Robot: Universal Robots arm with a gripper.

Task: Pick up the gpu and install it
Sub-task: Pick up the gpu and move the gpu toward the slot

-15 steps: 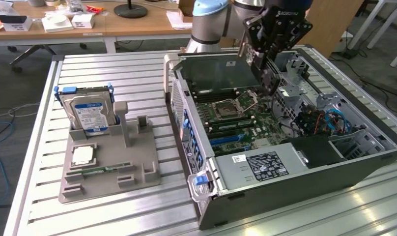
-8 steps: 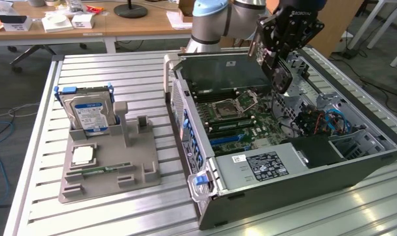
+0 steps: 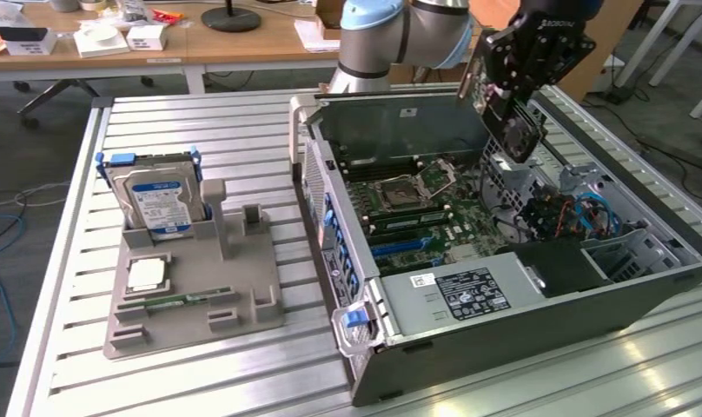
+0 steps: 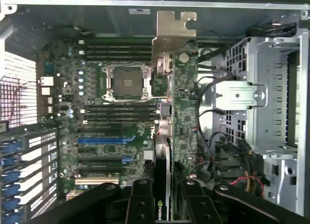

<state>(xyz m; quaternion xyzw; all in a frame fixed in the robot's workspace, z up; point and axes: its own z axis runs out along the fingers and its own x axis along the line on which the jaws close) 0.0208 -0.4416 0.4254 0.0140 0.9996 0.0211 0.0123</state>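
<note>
Fingers [image 4: 140, 204] of the gripper [image 3: 500, 102] are pressed against the two faces of the gpu [image 3: 517, 139], pinching it so it hangs edge-down in the air over the open computer case [image 3: 537, 347], at about one o'clock from the processor socket [image 3: 395, 193] in the exterior view. In the wrist view the card runs edge-on away from the fingers, its silver bracket [image 4: 172, 32] at the far end, above the motherboard [image 4: 116, 127] and not yet seated in a slot. At nine o'clock from the case, a grey tray [image 3: 253, 300] on the slatted table [image 3: 212, 122] holds an upright hard drive [image 3: 156, 201] and a flat memory stick [image 3: 188, 301].
</note>
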